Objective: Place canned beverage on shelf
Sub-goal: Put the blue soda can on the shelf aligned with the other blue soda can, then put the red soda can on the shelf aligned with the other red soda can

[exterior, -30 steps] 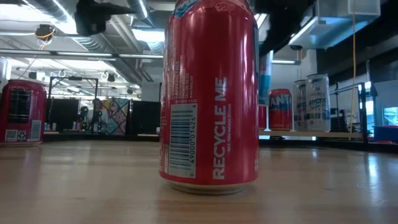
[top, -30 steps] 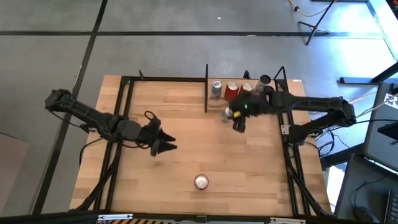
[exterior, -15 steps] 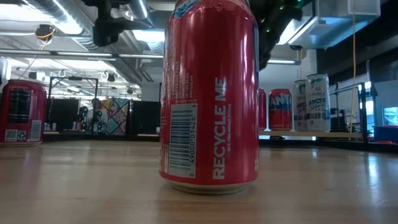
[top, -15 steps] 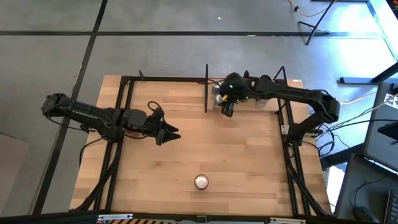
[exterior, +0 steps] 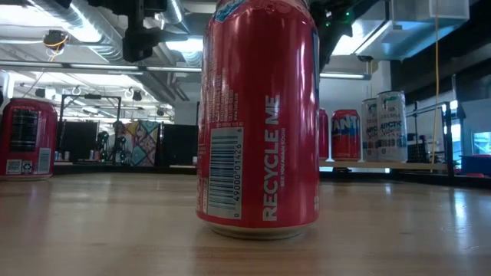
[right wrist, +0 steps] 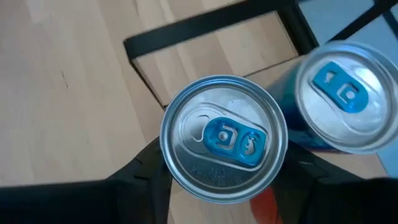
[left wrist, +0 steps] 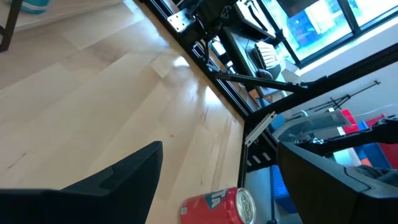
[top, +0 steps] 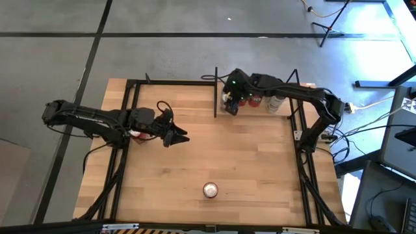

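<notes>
My right gripper [top: 231, 104] is at the left end of the shelf [right wrist: 205, 56], at the table's far right, shut on a silver-topped can with a blue tab [right wrist: 224, 140]. A second blue-tabbed can [right wrist: 345, 99] stands on the shelf right beside it, and red and white cans [exterior: 383, 126] stand farther along the board. Whether the held can's base touches the board is hidden. My left gripper [top: 179, 136] hangs open over the table's middle left, holding nothing. A red can [top: 210, 190] stands upright on its base near the table's near edge. My right gripper pinches the silver-topped can between its two fingers, one on each side of the wall just under the top rim [right wrist: 165, 163]. The fingers slant down from above. The can stays upright, top up, over the shelf's left corner.
Black frame rails [top: 133, 104] run along the table's left and right sides, and a black upright post [top: 216, 91] marks the shelf's left end. In the left wrist view the red can [left wrist: 217, 205] shows beyond the open fingers. Bare wood lies between the arms.
My right gripper has carried the silver-topped can from in front of the shelf toward the far edge and to the left, down to the shelf's left end. My left gripper has swung a little toward the far edge, staying open.
</notes>
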Robot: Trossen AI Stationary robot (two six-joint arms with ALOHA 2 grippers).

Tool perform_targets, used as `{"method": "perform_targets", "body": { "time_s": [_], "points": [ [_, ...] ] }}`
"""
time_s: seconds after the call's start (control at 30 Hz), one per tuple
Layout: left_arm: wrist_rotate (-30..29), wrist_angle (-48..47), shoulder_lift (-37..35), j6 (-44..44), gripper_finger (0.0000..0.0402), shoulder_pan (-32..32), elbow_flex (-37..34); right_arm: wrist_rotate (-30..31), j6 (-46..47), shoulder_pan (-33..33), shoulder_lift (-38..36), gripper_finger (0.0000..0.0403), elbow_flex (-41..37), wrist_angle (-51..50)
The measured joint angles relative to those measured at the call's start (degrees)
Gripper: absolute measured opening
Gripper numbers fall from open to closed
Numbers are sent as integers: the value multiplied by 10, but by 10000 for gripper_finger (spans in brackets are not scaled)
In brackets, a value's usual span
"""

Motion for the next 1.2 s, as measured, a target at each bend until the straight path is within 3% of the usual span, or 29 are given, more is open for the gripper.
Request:
{"method": "perform_targets", "body": {
  "time_s": [0.07, 0.27, 0.33, 0.53, 0.73, 0.97, 1.2],
  "points": [
    [0, 0, 0, 0, 311, 0, 0, 5, -2, 0, 0, 215, 0, 5],
    [0, 0, 0, 18, 311, 0, 0, 7, -15, 0, 0, 362, 0, 10],
    [0, 0, 0, 29, 311, 0, 0, 7, -15, 0, 0, 386, 5, 2],
    [8, 0, 0, 41, 311, 0, 0, -33, -8, 17, -23, 364, 65, -90],
    [5, 0, 3, 61, 311, -23, 0, -87, 18, 105, -72, 344, 55, -78],
    [-35, 0, 38, 46, 311, -102, 0, -88, 63, 247, -76, 341, 2, 16],
    [-42, 1, 115, 14, 311, -195, 0, -33, 183, 367, -76, 341, -51, 69]
  ]
}}
